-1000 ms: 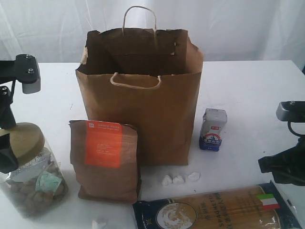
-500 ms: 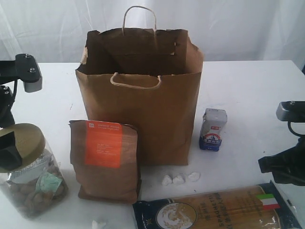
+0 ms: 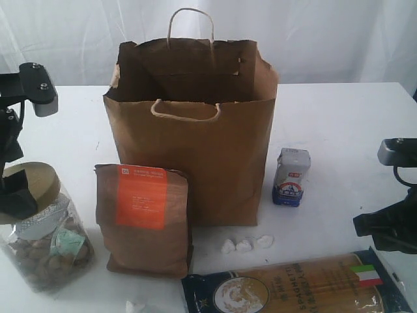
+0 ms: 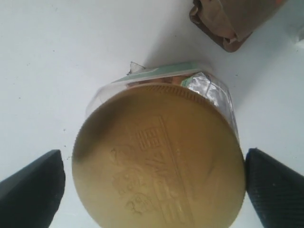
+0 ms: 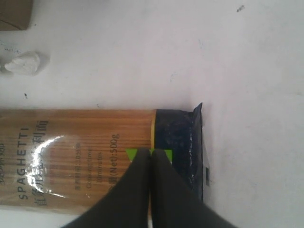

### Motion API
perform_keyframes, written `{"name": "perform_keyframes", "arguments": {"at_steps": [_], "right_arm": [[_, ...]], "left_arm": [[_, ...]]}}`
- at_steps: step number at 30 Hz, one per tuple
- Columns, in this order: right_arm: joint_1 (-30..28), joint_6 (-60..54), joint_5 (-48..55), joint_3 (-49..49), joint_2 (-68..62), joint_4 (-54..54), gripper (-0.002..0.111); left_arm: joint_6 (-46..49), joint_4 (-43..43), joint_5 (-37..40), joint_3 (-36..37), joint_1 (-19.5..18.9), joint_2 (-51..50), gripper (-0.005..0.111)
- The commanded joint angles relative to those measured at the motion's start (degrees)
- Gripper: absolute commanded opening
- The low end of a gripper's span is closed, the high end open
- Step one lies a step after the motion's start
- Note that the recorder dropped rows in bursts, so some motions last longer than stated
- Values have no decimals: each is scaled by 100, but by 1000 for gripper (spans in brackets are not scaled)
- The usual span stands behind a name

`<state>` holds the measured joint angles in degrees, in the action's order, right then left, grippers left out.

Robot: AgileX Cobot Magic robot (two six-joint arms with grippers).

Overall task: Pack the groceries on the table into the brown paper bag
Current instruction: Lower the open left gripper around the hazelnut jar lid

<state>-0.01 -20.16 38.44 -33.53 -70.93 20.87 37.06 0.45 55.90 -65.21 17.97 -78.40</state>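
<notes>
The big clear jar [image 3: 45, 251] with the olive lid [image 4: 156, 161] leans at the front left of the table [image 3: 339, 124]. My left gripper [image 3: 16, 195] [image 4: 154, 190] is open around its lid, one finger on each side. The tall brown paper bag [image 3: 195, 150] stands open at centre. In front of it stands the brown pouch with orange label [image 3: 143, 218] [image 4: 228, 23]. A small blue-white carton [image 3: 291, 177] is to the bag's right. My right gripper [image 3: 384, 231] [image 5: 150, 159] hovers shut and empty over the spaghetti pack [image 3: 287, 287] [image 5: 71, 156]. The yellow bottle and the dark can are out of view.
Small white crumpled scraps [image 3: 244, 245] [image 5: 21, 64] lie between the bag and the spaghetti pack, and another scrap [image 3: 135, 305] lies at the front edge. A white curtain hangs behind the table.
The left arm has risen a little, and the jar has shifted slightly. The right arm and the other groceries have not moved.
</notes>
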Motion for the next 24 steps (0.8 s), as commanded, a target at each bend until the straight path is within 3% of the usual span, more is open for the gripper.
{"name": "perform_keyframes", "arguments": {"at_steps": [1,12,21,24], "right_arm": [[-48,-64,-18,29,43,22,0],[-48,-64,5,29,43,22,0],[-48,-64,140,29,43,22,0],[-48,-64,155,29,43,22,0]], "left_arm": [[37,5,-88,50,11,-134,105],[22,5,-23,50,11,-157,105],[22,24,-665,50,-14,-167,105],[22,13,-534,50,-14,-167,105]]}}
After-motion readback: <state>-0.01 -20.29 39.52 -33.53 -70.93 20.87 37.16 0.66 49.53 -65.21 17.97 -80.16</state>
